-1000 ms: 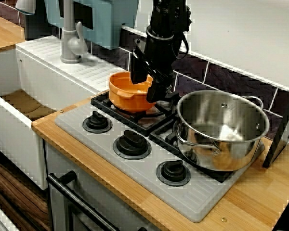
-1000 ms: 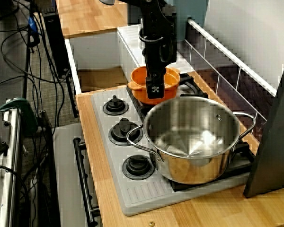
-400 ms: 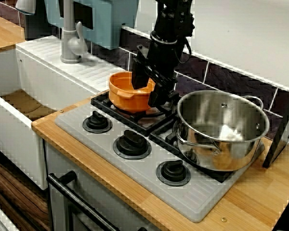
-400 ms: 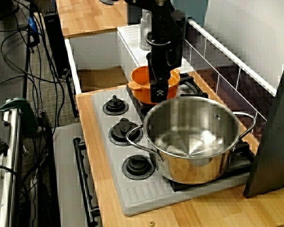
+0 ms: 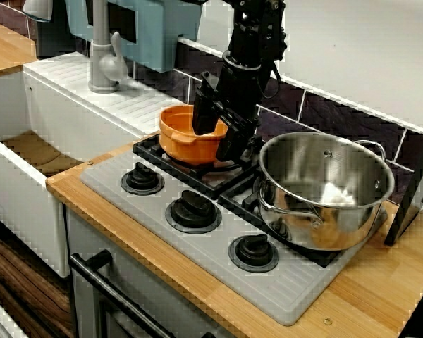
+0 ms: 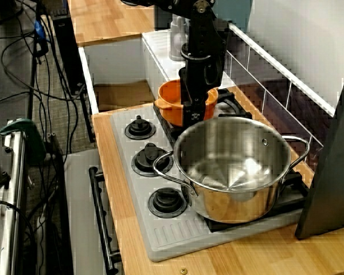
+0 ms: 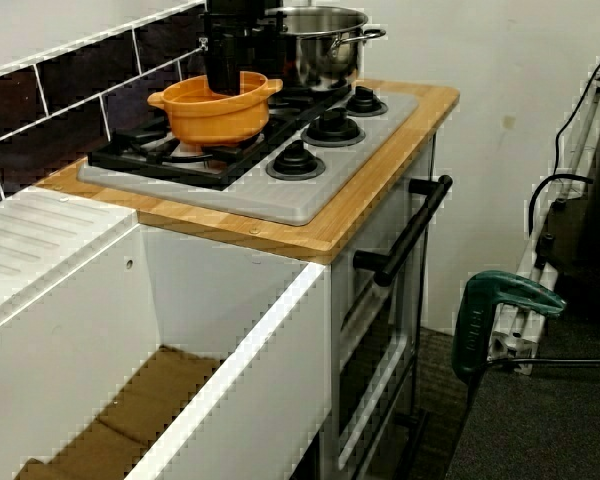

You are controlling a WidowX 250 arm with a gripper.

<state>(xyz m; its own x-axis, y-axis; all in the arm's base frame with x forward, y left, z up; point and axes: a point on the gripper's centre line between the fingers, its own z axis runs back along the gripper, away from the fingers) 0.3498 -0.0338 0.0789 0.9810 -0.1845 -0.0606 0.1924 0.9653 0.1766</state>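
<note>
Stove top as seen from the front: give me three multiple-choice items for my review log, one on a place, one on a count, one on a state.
1. Where does the orange bowl stand?
A. in the sink
B. on the stove, beside the steel pot
C. inside the steel pot

2. How many knobs does the stove have?
A. two
B. five
C. three

3. How does the steel pot stand?
A. upright, with no lid
B. covered by a lid
C. tipped on its side

Right letters:
1 B: the bowl sits on the stove next to the pot, apart from it.
2 C: three knobs run in a row along the stove's front.
3 A: its open rim faces up and the inside shows.
</note>
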